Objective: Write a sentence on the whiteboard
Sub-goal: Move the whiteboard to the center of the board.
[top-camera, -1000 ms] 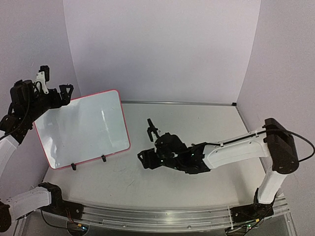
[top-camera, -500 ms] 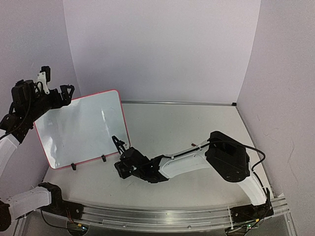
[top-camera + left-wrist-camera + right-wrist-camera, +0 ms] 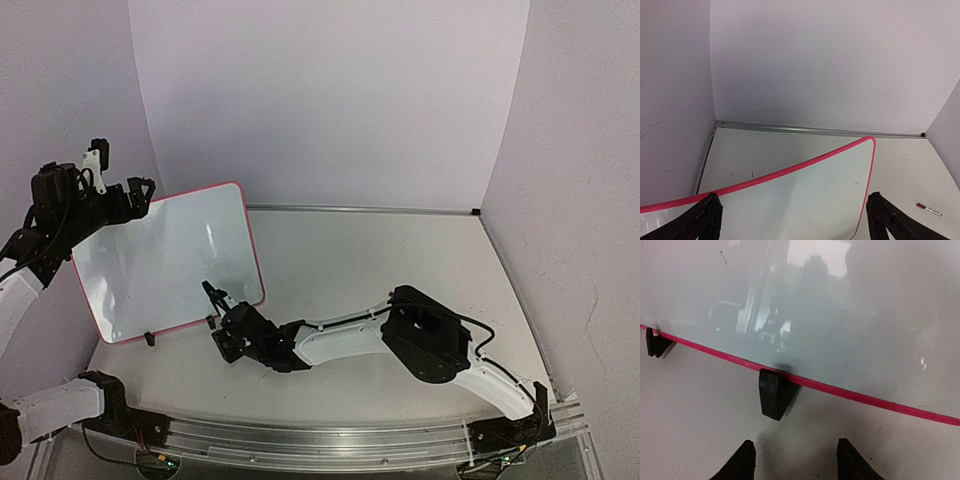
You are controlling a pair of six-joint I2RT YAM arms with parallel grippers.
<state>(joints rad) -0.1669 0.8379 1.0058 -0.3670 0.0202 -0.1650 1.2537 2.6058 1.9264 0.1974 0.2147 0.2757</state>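
Observation:
The whiteboard stands tilted at the left on two black clip feet, its pink-framed face blank; no sentence is in view on it. My left gripper hovers open at the board's top left corner. In the left wrist view its black fingertips straddle the board's top edge without touching it. My right gripper reaches far left, low over the table, just in front of the board's right foot. It is open, with only bare table between its fingertips.
A small marker lies on the table to the right of the board. The second clip foot sits further left along the bottom frame. Walls close in the table at the back and on both sides.
My right arm has swept left from the table's middle to the board's lower right foot, its jaws narrowing. The left gripper has sunk slightly at the board's top corner.

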